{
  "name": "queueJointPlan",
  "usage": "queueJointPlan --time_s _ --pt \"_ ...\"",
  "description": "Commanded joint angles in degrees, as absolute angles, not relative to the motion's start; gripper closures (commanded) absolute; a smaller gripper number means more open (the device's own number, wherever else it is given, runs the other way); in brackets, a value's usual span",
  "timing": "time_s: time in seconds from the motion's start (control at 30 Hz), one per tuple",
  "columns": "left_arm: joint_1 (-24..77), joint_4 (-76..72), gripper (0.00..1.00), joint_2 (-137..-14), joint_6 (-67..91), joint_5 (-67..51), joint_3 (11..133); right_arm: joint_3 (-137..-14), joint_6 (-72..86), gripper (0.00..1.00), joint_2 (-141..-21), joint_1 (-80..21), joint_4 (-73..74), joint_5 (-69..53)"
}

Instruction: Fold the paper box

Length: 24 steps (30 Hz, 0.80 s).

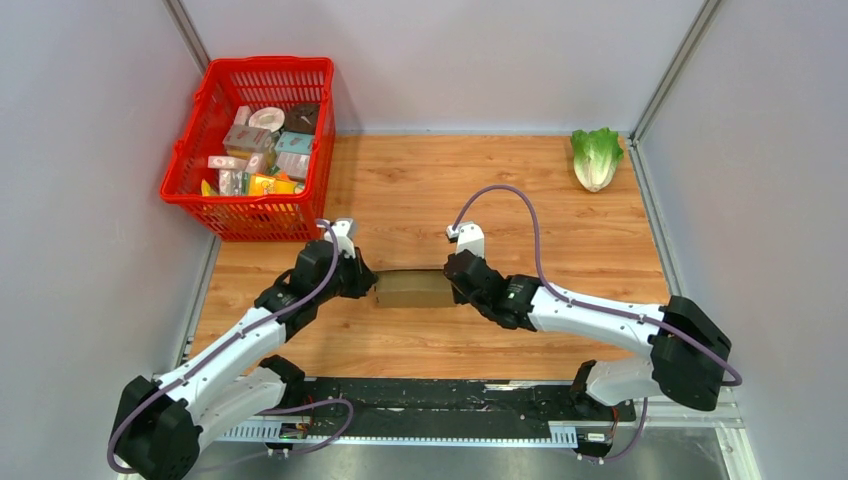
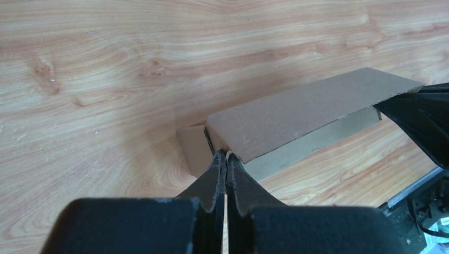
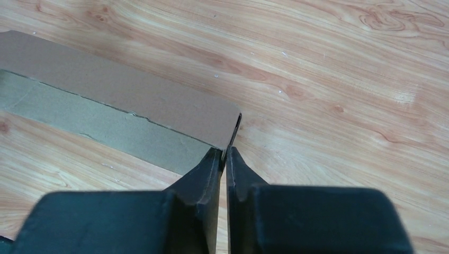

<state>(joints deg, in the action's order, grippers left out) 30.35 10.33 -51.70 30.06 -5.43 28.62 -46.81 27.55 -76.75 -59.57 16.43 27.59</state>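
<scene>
We saw the red basket (image 1: 250, 218) holding small printed packages (image 1: 262, 152). Below and right of it lay the paper box (image 1: 415, 289), its ends pinched by the left gripper (image 1: 368, 283) and right gripper (image 1: 458, 280), jaws nearly closed.

matt cardboard paper box (image 2: 296, 114), wood-grain table (image 2: 106, 79)

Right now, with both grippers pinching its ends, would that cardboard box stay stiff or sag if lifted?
Probably fairly stiff: the paper box is folded cardboard with upright walls. Likely light, being thin-walled. Its top flap may spring open, since the left gripper and right gripper pinch only the thin end edges.
</scene>
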Motion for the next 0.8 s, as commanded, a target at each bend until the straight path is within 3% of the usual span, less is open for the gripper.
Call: queueJointPlan --time_s 0.0,0.03,0.2,0.33,0.4,0.63,0.77 --pt "31.99 12.57 1.0 -51.94 28.83 -4.93 26.11 -45.79 29.44 0.84 -76.55 -60.64 14.76 24.52" --pt "31.99 12.57 1.0 -51.77 28.74 -4.57 26.02 -46.05 29.79 0.75 -75.86 -60.64 15.46 24.52" --pt "32.25 13.45 1.0 -50.8 27.95 -3.87 25.58 -46.41 32.25 0.47 -70.5 -60.56 21.78 22.6" --pt "32.26 14.06 1.0 -50.01 27.42 -3.25 25.31 -46.84 37.85 0.11 -64.26 -58.72 24.34 19.26" --pt "32.26 14.15 1.0 -49.83 27.42 -3.08 25.14 -46.76 41.82 0.03 -62.06 -55.3 23.82 16.02" --pt "32.34 13.62 1.0 -50.45 27.33 -2.9 25.4 -52.46 53.08 0.0 -69.33 -47.82 23.03 11.78" --pt "32.69 13.53 1.0 -50.36 27.42 -2.55 25.49 -53.35 56.24 0.07 -73.82 -46.67 19.52 11.34"
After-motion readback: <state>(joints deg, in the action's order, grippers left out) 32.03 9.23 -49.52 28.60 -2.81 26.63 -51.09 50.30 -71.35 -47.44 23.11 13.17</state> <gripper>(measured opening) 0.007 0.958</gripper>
